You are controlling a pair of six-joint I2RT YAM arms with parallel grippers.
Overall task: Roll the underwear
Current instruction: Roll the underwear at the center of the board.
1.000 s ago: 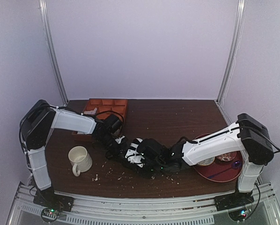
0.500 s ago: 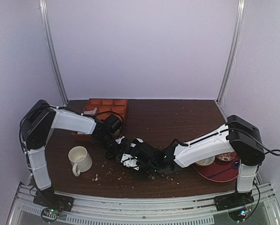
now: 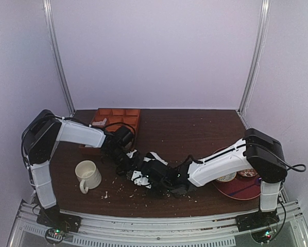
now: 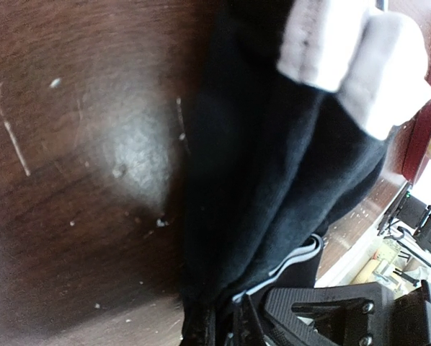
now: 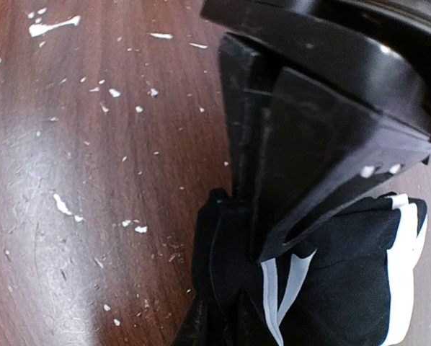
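Black underwear (image 3: 146, 165) with white edging lies bunched on the dark wooden table (image 3: 195, 134), left of centre, between my two grippers. My left gripper (image 3: 127, 162) is shut on its left end. In the left wrist view the black fabric (image 4: 273, 187) runs down into the shut left gripper (image 4: 233, 317), and a white fold (image 4: 352, 58) shows at the top right. My right gripper (image 3: 149, 178) reaches in from the right. In the right wrist view its gripper (image 5: 262, 249) is shut on a black fold, and the underwear (image 5: 338, 303) with its white stripes spreads below. I make out only one piece.
A cream mug (image 3: 88, 175) stands left of the grippers. An orange compartment tray (image 3: 118, 119) sits at the back left. A red plate (image 3: 241, 191) with small bowls and a blue spoon (image 3: 256, 180) lies at the right. Pale crumbs (image 3: 118, 188) are scattered near the front.
My right arm has reached further left and its jaws have closed onto the black fabric. The left arm has stayed where it was, still gripping.
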